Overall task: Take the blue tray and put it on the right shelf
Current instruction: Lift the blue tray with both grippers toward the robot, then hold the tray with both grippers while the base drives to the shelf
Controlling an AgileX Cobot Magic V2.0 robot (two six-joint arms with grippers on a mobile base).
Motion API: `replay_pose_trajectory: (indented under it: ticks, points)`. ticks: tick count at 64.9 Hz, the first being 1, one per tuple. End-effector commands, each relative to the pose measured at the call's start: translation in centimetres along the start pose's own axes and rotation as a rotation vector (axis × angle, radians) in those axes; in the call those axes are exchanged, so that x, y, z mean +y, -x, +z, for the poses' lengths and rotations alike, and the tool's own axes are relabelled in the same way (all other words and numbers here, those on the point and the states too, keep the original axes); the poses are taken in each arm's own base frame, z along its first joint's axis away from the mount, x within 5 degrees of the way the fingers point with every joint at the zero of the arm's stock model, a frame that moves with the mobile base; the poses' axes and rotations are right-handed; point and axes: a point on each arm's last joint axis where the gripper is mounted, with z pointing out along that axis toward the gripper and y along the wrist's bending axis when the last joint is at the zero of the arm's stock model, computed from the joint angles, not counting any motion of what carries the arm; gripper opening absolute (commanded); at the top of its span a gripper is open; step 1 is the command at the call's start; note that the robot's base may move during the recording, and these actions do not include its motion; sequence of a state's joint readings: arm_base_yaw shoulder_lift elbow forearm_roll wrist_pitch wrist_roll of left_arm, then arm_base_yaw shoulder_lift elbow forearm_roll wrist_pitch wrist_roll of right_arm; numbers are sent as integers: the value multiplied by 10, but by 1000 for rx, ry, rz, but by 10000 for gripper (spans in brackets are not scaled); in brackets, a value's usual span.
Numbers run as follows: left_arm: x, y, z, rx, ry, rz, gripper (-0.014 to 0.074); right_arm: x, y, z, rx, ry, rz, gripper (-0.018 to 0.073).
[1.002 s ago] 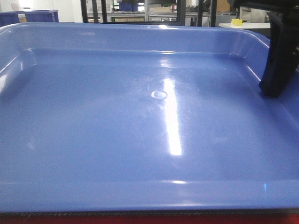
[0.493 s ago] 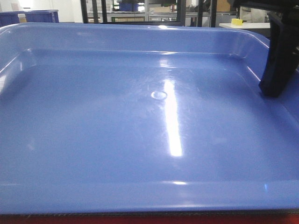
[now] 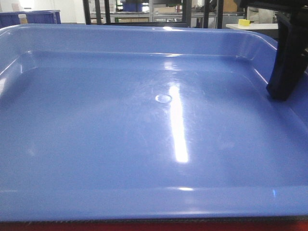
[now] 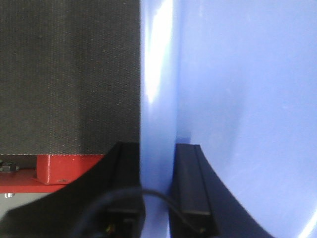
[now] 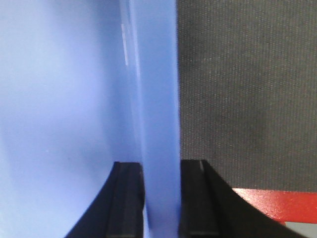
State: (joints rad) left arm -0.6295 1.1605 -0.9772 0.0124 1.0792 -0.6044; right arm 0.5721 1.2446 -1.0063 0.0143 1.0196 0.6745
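The blue tray [image 3: 144,134] fills the front view, glossy and empty, with its floor lit by a bright streak. My left gripper [image 4: 157,148] is shut on the tray's left rim [image 4: 158,89], one jaw outside and one inside. My right gripper [image 5: 159,166] is shut on the tray's right rim [image 5: 156,99] in the same way. One of its black fingers [image 3: 288,57] shows inside the tray's right wall in the front view. The tray lies over a dark woven tabletop [image 4: 64,74]. The steel right shelf is out of view.
The dark tabletop [image 5: 247,89] has a red frame edge [image 5: 277,203], which also shows in the left wrist view [image 4: 59,168]. Behind the tray stand a dark blue bin [image 3: 33,17] at back left, black uprights [image 3: 96,10], and a yellow object [image 3: 244,22] at back right.
The tray has shifted very slightly downward in the front view. Both grippers keep their hold on its rims.
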Motion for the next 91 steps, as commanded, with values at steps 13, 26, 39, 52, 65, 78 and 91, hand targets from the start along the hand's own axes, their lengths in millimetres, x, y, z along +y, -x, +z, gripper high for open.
replay_pose_trajectory:
  ticks: [13,26,39,52,65,78,91]
  points:
    - [-3,0,-12,-39,-30,5,-17,3,5,-15,-81,51,0,214]
    - [-3,0,-12,-39,-30,5,-17,3,5,-15,-81,51,0,214]
    - [-3,0,-12,-39,-30,5,-17,3,5,-15,-81,51,0,214]
    - [-3,0,-12,-37,-30,5,-17,3,5,-15,-81,51,0,214]
    - [-4,-1,-12,-25,-47,-6,-17,3,5,-15,-81,51,0,214]
    - [-4,-1,-12,-25,-47,-6,-17,3,5,-15,-81,51,0,214]
    - [-4,-1,-12,-25,-47,-6,-17,3,5,-15,-81,51,0,214]
